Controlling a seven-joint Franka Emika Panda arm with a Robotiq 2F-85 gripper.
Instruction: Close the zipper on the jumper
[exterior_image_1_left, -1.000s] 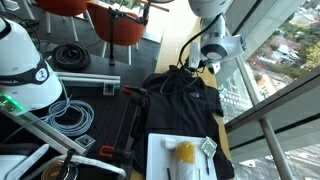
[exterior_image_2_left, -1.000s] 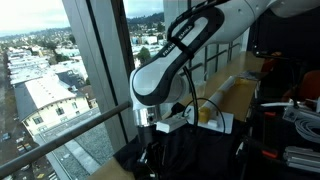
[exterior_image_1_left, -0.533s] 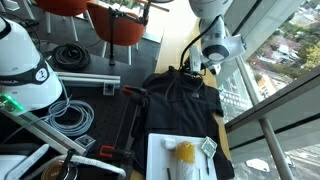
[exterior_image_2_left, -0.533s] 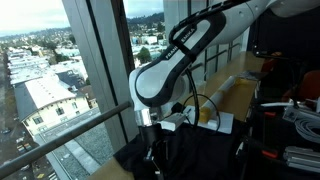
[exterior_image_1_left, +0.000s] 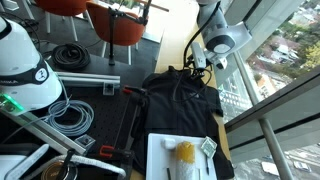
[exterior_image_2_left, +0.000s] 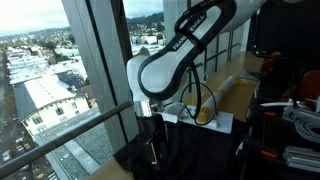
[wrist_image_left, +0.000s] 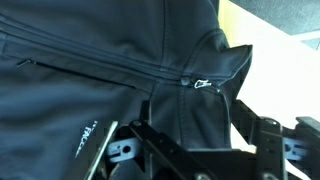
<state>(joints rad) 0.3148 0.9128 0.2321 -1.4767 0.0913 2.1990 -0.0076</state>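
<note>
The black jumper (exterior_image_1_left: 185, 100) lies flat on the table, and also shows in the other exterior view as the jumper (exterior_image_2_left: 195, 150). In the wrist view the zipper (wrist_image_left: 120, 62) runs as a shut seam across the jumper (wrist_image_left: 80, 100) up to the collar. Its small metal pull (wrist_image_left: 202, 84) lies at the collar end. My gripper (wrist_image_left: 195, 130) hovers just above the collar, open, with only fabric below its fingers. In both exterior views the gripper (exterior_image_1_left: 197, 68) (exterior_image_2_left: 152, 155) hangs over the collar end, by the window.
A white tray (exterior_image_1_left: 157, 150) holding a yellow object (exterior_image_1_left: 184, 152) sits just past the jumper's hem. Grey cable coils (exterior_image_1_left: 75, 115) and a black clamp (exterior_image_1_left: 125, 120) lie beside the jumper. The window glass (exterior_image_2_left: 90, 100) stands close behind the arm.
The gripper has gone from shut to open, letting go of the zipper pull at the collar. It has risen slightly off the jumper.
</note>
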